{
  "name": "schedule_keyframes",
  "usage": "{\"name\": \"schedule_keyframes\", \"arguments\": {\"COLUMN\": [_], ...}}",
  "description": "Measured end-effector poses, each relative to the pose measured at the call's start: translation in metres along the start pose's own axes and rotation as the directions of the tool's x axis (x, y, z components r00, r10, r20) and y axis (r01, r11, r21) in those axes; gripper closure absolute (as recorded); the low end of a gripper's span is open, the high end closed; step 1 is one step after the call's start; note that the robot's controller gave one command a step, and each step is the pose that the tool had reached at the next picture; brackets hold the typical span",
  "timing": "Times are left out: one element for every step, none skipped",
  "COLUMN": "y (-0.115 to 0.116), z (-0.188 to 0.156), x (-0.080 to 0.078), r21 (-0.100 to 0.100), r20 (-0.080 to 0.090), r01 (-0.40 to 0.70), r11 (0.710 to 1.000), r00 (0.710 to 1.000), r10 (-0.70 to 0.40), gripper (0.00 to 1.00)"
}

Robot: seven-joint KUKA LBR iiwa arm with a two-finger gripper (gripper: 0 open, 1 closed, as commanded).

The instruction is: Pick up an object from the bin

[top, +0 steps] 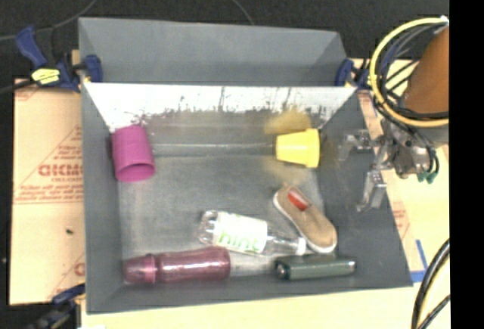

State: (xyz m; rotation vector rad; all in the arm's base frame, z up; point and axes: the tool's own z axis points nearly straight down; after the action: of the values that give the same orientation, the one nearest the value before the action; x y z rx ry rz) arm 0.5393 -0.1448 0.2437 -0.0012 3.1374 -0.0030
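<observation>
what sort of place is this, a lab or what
Probably a robot-grasping test rig in a lab: a grey metal bin holds unrelated loose things, like a pink cup and a small shoe, and a cabled robot gripper hangs at its right side.

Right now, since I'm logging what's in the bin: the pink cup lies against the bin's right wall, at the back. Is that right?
Not quite. In the camera view, the pink cup lies against the left wall of the bin, at the back. The cup nearer the right side is the yellow cup.
</observation>
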Motion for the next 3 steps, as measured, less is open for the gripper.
{"name": "schedule_keyframes", "arguments": {"y": [0.041,0.065,0.028], "z": [0.105,0.101,0.138], "x": [-0.008,0.004,-0.032], "r21": [-0.001,-0.001,-0.001], "r20": [0.001,0.0,0.001], "r01": [-0.115,-0.359,-0.335], "r11": [0.993,0.933,0.942], "r00": [0.993,0.933,0.942], "r10": [0.115,0.359,0.335], "gripper": [0.0,0.0,0.0]}}
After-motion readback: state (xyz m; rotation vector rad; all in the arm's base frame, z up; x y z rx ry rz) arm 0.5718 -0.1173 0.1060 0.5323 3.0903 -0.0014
